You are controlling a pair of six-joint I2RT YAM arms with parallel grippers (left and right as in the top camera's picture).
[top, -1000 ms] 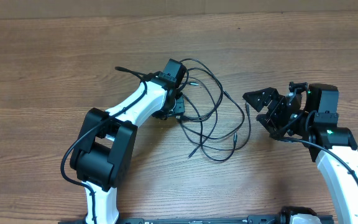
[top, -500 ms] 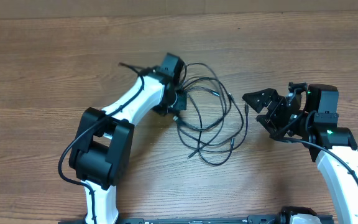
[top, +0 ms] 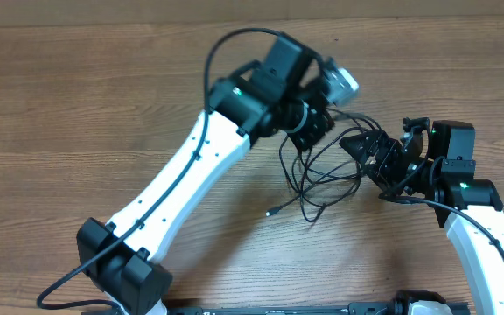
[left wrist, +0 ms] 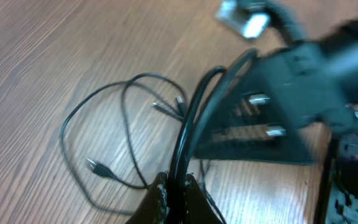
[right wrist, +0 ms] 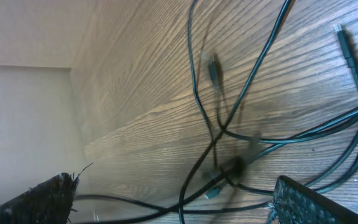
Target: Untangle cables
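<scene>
Jaws on the left gripper are pinched tight on strands of the thin black flexible cables — the rest hangs down in loose tangled loops onto the brown wood-grain table, mid-table, just left of the right gripper — its jaws spread wide, gripping nothing.

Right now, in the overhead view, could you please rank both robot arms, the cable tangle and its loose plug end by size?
1. left white-and-black robot arm, possibly nearer the camera
2. right white-and-black robot arm, partly out of frame
3. tangle of thin black cables
4. small black plug end
</scene>
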